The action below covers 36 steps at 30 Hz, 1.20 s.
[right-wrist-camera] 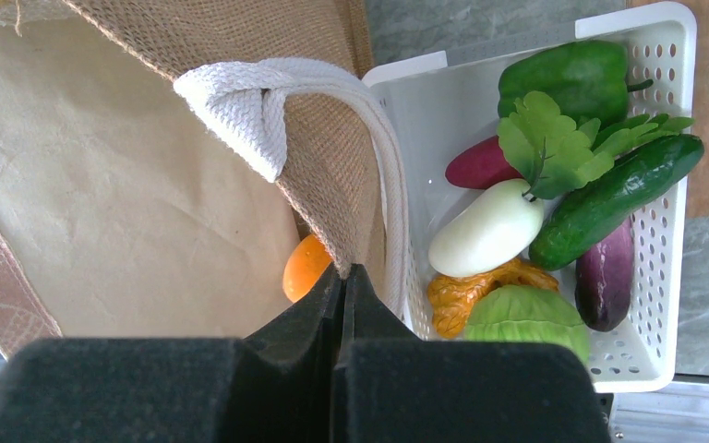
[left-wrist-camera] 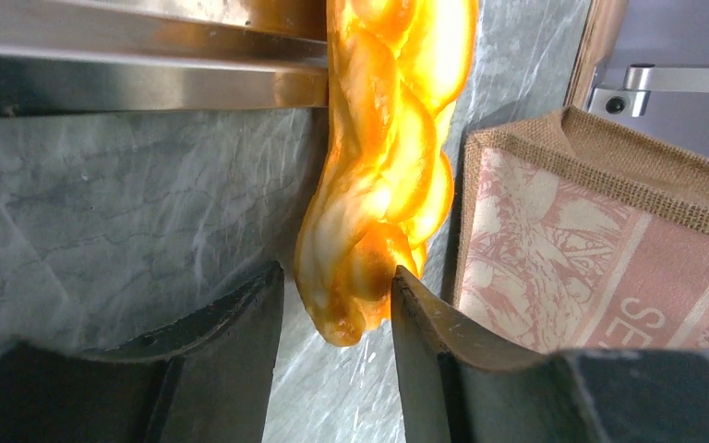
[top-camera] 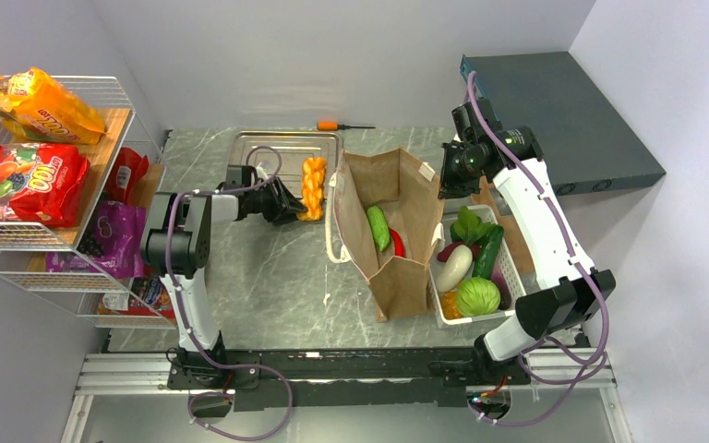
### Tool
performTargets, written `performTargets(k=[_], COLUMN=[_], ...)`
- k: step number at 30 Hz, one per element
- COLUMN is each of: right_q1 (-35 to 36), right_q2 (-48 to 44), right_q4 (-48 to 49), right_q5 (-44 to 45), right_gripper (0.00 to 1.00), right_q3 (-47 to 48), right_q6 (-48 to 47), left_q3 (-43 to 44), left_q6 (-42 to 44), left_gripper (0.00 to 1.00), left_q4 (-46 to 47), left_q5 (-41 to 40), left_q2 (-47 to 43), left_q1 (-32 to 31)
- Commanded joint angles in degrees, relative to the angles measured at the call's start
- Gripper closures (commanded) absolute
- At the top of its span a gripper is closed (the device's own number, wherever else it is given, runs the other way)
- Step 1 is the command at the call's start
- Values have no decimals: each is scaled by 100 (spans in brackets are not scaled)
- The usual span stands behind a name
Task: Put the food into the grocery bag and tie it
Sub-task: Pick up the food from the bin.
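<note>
Braided piece: the orange braided piece (top-camera: pixel 314 187) lay upper centre of the top view, against the right edge of the metal tray (top-camera: pixel 268 140) and just left of the bag; it was not yet inside.
Left gripper: the left gripper (top-camera: pixel 288 205) reached in from the left with its jaws about half apart, straddling the piece's near end. One finger touched it and a sliver of gap showed at the other, so whether it truly clamped could not be told.
Grocery bag: the grocery bag (top-camera: pixel 406 277) sat at centre, mouth open, with the light green vegetable (top-camera: pixel 378 226) and red chili (top-camera: pixel 397 243) already in it.
Right gripper: the right gripper (right-wrist-camera: pixel 343 277) was fully closed on the bag's rim beside the white handle (right-wrist-camera: pixel 240 101), likely to keep the mouth open for loading.
Left to do: the snack packets (top-camera: pixel 23 180) sat on the shelf (top-camera: pixel 115 138) at upper left, and the handles were untied.
</note>
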Motion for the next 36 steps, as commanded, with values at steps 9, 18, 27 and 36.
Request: performTargets(k=[9, 18, 27, 36], right_q1=[-7, -3, -6, -3], right_q2=[-33, -3, 66, 241], right_q4=[139, 133, 117, 24], right_q5=[120, 120, 55, 37], right_gripper=[100, 100, 100, 100], right_q3=[249, 267, 349, 425], right_q6=[-88, -88, -74, 140], left_q3=[-157, 25, 859, 1266], left_q6=[-255, -106, 274, 239], left_gripper=[86, 100, 100, 100], left_q4=[871, 665, -350, -727], left_q5=[153, 199, -31, -201], left_q2=[102, -379, -1051, -1656], left_q1=[5, 4, 3, 3])
